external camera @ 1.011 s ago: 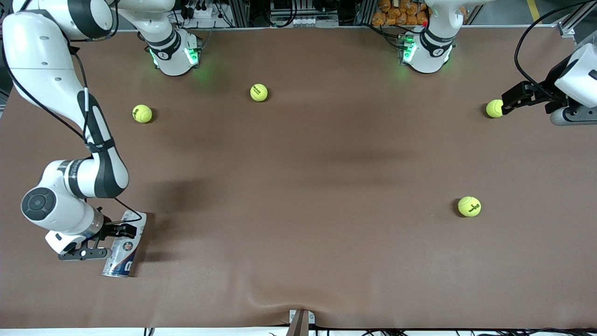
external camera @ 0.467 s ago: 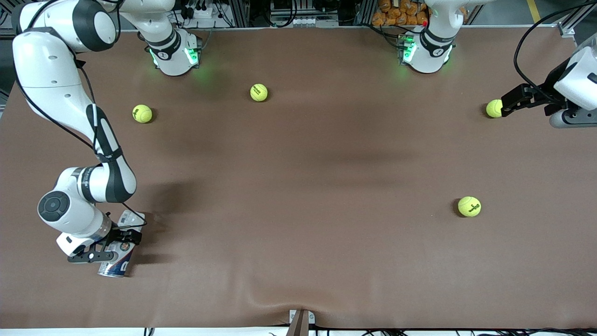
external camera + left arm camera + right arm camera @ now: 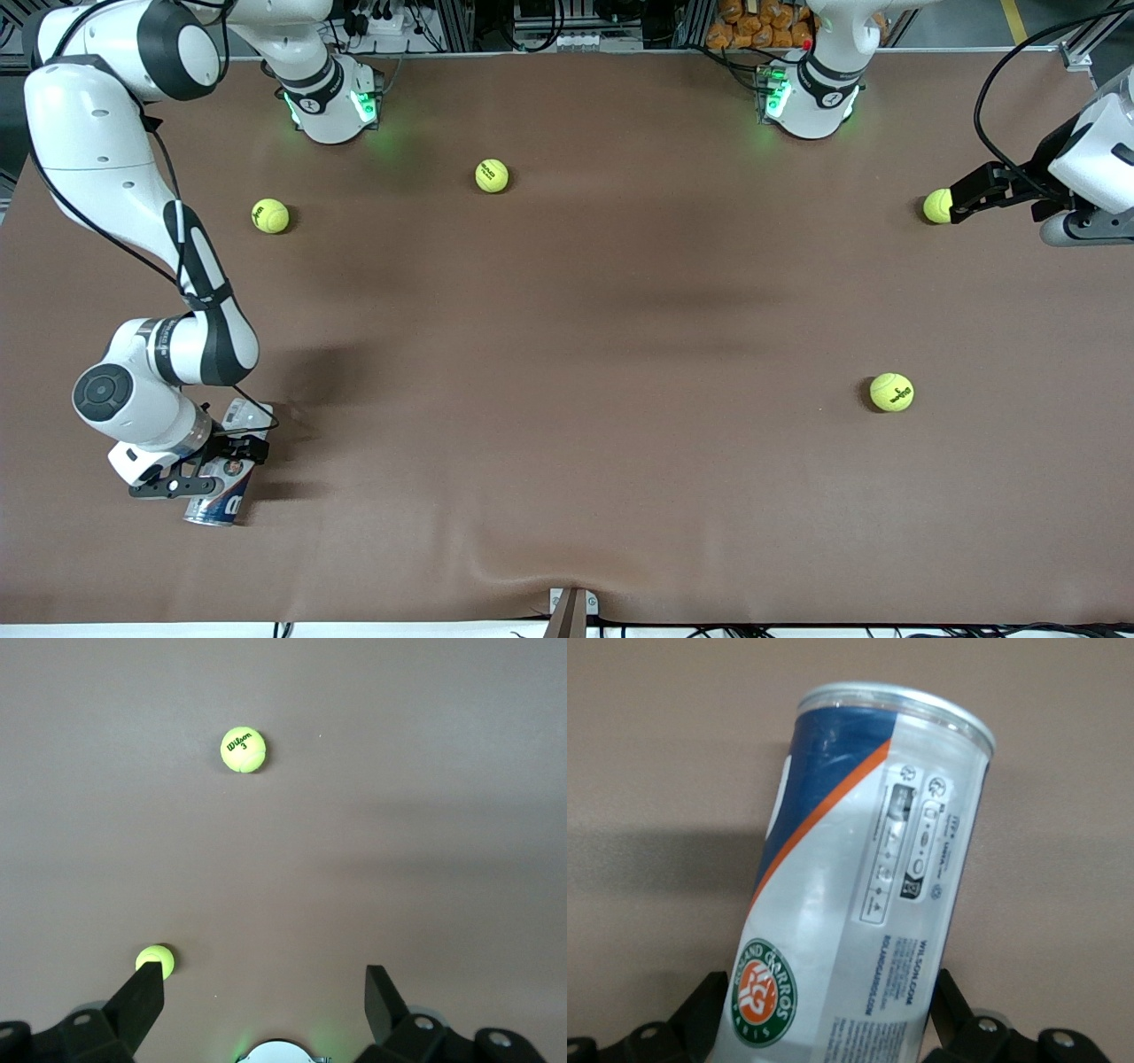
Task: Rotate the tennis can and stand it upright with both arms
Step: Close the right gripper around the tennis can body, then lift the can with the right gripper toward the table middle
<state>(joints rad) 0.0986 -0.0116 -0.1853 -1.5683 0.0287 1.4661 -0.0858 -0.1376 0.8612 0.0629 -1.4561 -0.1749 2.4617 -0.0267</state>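
The tennis can (image 3: pixel 215 509) is a clear tube with a white and navy label, near the front camera at the right arm's end of the table. My right gripper (image 3: pixel 221 467) is open around its middle, the can's silvery rim toward the front camera. In the right wrist view the can (image 3: pixel 859 859) fills the space between the black fingers (image 3: pixel 709 1005) of my right gripper (image 3: pixel 824 1019), round emblem showing. My left gripper (image 3: pixel 961 199) is open and empty at the left arm's end of the table, beside a tennis ball (image 3: pixel 936 206). It is also open in its own view (image 3: pixel 263 973).
Three more yellow-green tennis balls lie on the brown table (image 3: pixel 567 372): one (image 3: pixel 492 175) between the bases, one (image 3: pixel 270 215) nearer the right arm's base, one (image 3: pixel 891 392) toward the left arm's end. The left wrist view shows two balls (image 3: pixel 243 750) (image 3: pixel 156 958).
My right gripper is lower around the can than a second ago. My left gripper has barely shifted.
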